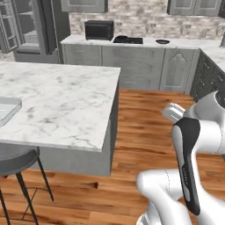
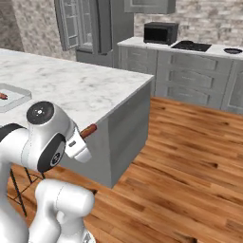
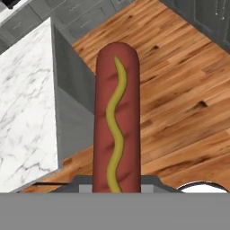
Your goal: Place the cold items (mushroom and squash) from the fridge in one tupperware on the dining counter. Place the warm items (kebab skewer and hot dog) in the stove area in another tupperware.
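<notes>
In the hand view the hot dog [image 3: 116, 117], red-brown with a wavy line of yellow mustard, stands lengthwise up from my gripper [image 3: 117, 187], which is shut on its lower end. It hangs over the wooden floor, beside the corner of the marble dining counter [image 3: 24, 112]. In the right base view its tip [image 2: 89, 130] sticks out past my hand, near the counter's front edge. A clear tupperware [image 2: 13, 98] lies on the counter to the left, with the red-brown end of the kebab skewer inside it, at the picture's left edge. The same tupperware [image 1: 7, 110] shows in the left base view.
A grey bar stool [image 1: 17, 161] stands at the counter's near side. Along the back wall are the grey cabinets, a black microwave [image 1: 99, 29], the stove top [image 1: 128, 40] and a dark pan [image 1: 162, 41]. Open wooden floor [image 1: 145, 127] lies between island and cabinets.
</notes>
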